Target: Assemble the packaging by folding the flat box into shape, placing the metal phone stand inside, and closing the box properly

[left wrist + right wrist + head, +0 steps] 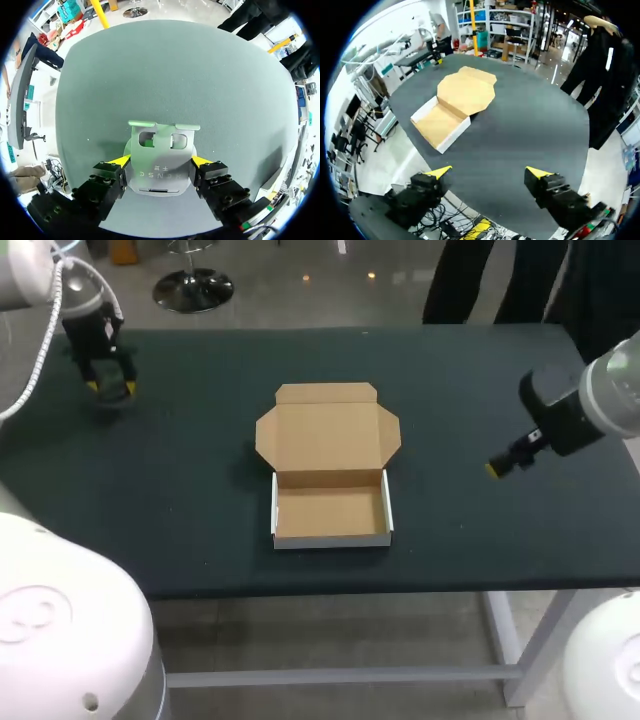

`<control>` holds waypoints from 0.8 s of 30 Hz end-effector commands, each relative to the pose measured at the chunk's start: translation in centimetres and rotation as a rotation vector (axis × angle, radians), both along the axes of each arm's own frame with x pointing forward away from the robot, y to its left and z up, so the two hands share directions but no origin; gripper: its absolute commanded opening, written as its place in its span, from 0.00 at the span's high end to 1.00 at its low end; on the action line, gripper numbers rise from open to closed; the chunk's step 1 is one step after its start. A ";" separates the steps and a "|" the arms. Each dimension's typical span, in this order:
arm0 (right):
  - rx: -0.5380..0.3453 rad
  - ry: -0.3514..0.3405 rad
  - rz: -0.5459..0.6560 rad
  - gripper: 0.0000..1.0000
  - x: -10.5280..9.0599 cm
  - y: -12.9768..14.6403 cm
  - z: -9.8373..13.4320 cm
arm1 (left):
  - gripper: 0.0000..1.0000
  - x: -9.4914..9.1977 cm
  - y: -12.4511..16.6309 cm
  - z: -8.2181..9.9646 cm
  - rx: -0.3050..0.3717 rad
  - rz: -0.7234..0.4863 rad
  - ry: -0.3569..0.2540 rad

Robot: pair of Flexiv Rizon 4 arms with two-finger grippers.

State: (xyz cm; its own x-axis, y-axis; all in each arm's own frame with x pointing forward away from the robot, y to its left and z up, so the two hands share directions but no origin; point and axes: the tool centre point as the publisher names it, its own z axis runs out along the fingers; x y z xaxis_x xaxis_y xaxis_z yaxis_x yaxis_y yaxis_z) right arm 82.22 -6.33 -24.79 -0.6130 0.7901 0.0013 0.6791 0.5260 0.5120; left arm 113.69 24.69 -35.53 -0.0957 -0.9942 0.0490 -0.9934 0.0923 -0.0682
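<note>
A silver metal phone stand (159, 145) is held just above the dark table near its far left corner. My left gripper (160, 161) is shut on it, a yellow tip pressed against each side edge. From above, this gripper (108, 387) stands low over the table and hides the stand. The cardboard box (332, 537) sits folded into a tray at mid-table, white outside and brown inside, holding nothing. Its lid (328, 435) lies flat behind it. My right gripper (495, 468) hovers open right of the box, which lies well ahead of it (489, 172) with its lid (466, 92) spread beyond.
The dark green table (180, 510) is bare between the box and each arm. Its front edge (400, 585) runs a little nearer than the box.
</note>
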 end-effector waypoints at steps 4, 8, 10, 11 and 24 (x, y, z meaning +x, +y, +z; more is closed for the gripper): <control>0.126 -0.139 0.285 0.00 -0.3 0.3 -1.0 | 1.00 -5.3 -1.2 1.5 -0.003 -0.019 -0.188; 0.187 -0.111 0.385 0.00 -0.6 0.7 -1.1 | 1.00 -6.5 -2.0 2.0 0.012 -0.085 -0.209; 0.187 -0.111 0.385 0.00 -0.6 0.7 -1.1 | 1.00 -6.5 -2.0 2.0 0.012 -0.085 -0.209; 0.187 -0.111 0.385 0.00 -0.6 0.7 -1.1 | 1.00 -6.5 -2.0 2.0 0.012 -0.085 -0.209; 0.187 -0.111 0.385 0.00 -0.6 0.7 -1.1 | 1.00 -6.5 -2.0 2.0 0.012 -0.085 -0.209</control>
State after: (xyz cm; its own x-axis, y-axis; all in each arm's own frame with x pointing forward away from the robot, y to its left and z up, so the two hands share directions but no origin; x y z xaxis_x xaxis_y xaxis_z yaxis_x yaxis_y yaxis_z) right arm 81.60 -5.31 -26.27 -0.8443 0.5359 -0.0056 0.3898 0.6211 0.6799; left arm 107.76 22.74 -33.63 -0.1879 -0.9821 0.0128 -0.9611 0.1812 -0.2085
